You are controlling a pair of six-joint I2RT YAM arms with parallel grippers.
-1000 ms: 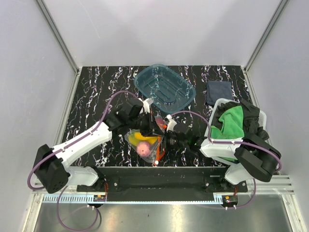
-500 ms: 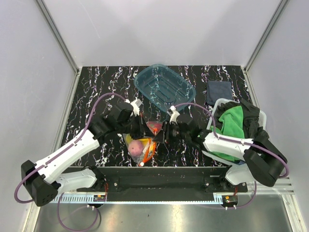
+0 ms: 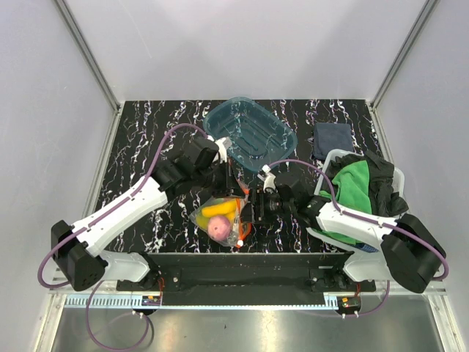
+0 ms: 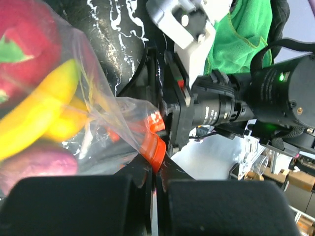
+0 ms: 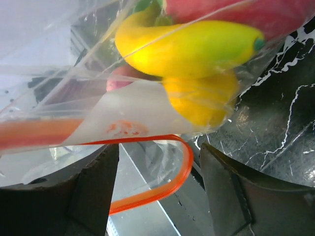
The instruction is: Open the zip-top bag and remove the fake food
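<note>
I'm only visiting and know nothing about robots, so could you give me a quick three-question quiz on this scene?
1. True or false: the fake food lies inside the zip-top bag.
2. The left gripper pinches: A) a cloth, B) the bag's orange zip strip, C) a bare banana.
3. Is the teal tray nearer the arm bases than the bag, or farther?
Key: 1 true; 2 B; 3 farther.

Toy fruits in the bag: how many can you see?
4 in the clear bag, seen from the left wrist: red fruit uppermost, yellow banana under it, round yellow piece beside the banana, pinkish ball lowest. More may be hidden.
</note>
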